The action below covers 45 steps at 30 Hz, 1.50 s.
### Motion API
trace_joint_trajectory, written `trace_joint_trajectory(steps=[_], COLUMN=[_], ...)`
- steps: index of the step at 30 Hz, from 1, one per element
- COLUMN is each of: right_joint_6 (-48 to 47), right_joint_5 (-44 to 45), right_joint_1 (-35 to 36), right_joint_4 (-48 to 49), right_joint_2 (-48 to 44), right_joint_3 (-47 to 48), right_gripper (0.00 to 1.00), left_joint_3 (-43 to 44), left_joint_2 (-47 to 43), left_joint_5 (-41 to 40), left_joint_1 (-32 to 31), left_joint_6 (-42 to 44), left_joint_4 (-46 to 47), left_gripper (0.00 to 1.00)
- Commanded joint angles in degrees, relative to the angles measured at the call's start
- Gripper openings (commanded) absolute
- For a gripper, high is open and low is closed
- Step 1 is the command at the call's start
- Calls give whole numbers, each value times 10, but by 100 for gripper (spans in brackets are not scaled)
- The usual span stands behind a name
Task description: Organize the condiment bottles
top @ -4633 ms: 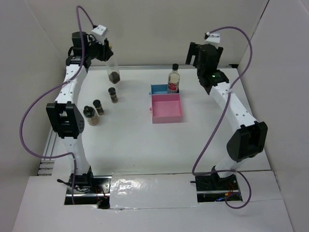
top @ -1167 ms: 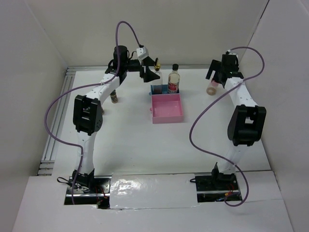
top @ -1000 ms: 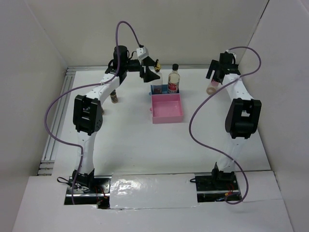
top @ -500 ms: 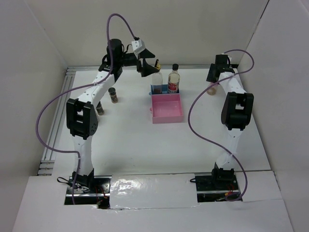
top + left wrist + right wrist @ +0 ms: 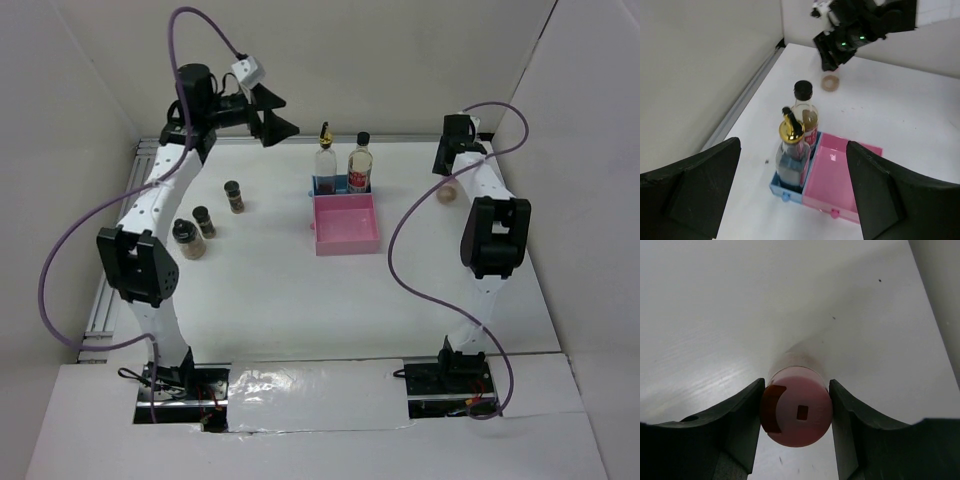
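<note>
Standing side by side in the blue tray [image 5: 317,188], the pourer bottle [image 5: 325,158] and the black-capped bottle [image 5: 360,165] are both upright. The pourer bottle is on the left and the black-capped one, with its red label, is on the right; in the left wrist view they look to be touching. The blue tray sits against the far edge of the pink tray [image 5: 346,222], near the middle of the white worktop [image 5: 300,300]. Off to the left, well apart from the trays, three dark-lidded spice jars stand upright: the far jar [image 5: 233,196], the middle jar [image 5: 204,221] and the near jar [image 5: 187,238], the last two just beside each other. On the right side the pink-capped jar [image 5: 796,412] is held tilted above the worktop, also well apart from the trays. The right tool [image 5: 796,390] is directly above it, with one finger close on each side of the pink cap; the fingers grip the cap. The left tool [image 5: 794,146] hangs high over the far left of the worktop, its fingers spread wide and holding nothing, facing the two bottles.
</note>
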Motion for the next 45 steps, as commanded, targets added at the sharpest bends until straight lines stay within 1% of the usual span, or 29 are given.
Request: trace_joint_trajectory(steps=[1,2,4,5,6,7,8,10,11,12,13,14,15,21,25,26,30,35,40,45], right_joint_6=[-9,-10,-12,-22,-26,-35,-45,-47,-50,-64,-71,-71,-89,-61,-52,-49,-34,-29,-10,-6], right_joint_5=[35,31,15,12,13,16,35,46,4,-67,-68,-132,-147,-143,-98,-67,-17,-22,3,-14], right_joint_1=[21,28,34,64,79,94,134,169,191,217,217,246,264,327,349,352,352,350,339,326], right_joint_4=[-10,-23,-41,-55,-58,-63,-74,-96,-109,-103,-94,-86,-76,-7,40,50,94,136,172,209], right_joint_2=[-139,-180,-220,-242,-278,-294,-308,-335,-353,-373,-374,-387,-391,-349,-309,-303,-277,-235,-212,-200], right_joint_3=[-28,-46,-70,-81,-93,-121,-131,-146,-149,-175,-175,-187,-205,-226,-239,-246,-256,-261,-284,-294], right_gripper=[0,0,0,0,0,0,0,0,0,0,0,2,2,1,1,1,1,1,1,2], left_joint_3=[-20,-45,-75,-91,-122,-138,-170,-202,-234,-265,-280,-293,-306,-371,-403,-408,-418,-424,-432,-432], left_joint_2=[-83,-113,-142,-158,-187,-200,-228,-250,-274,-296,-308,-316,-324,-368,-391,-393,-400,-397,-397,-394], left_joint_5=[-27,-48,-82,-95,-113,-133,-163,-191,-214,-224,-224,-228,-230,-238,-235,-235,-240,-236,-237,-230], left_joint_1=[49,58,84,89,94,103,107,111,125,134,134,136,138,148,151,152,159,167,169,173], left_joint_6=[-58,-74,-76,-71,-66,-58,-54,-47,-45,-35,-35,-32,-32,-44,-39,-39,-40,-40,-37,-40], left_joint_4=[-55,-66,-73,-74,-76,-75,-75,-68,-64,-45,-45,-38,-27,-19,-7,-5,1,-9,-14,-15], left_gripper=[99,99,99,99,99,99,99,99,99,99,99,99,99,99,99,99,99,99,99,99])
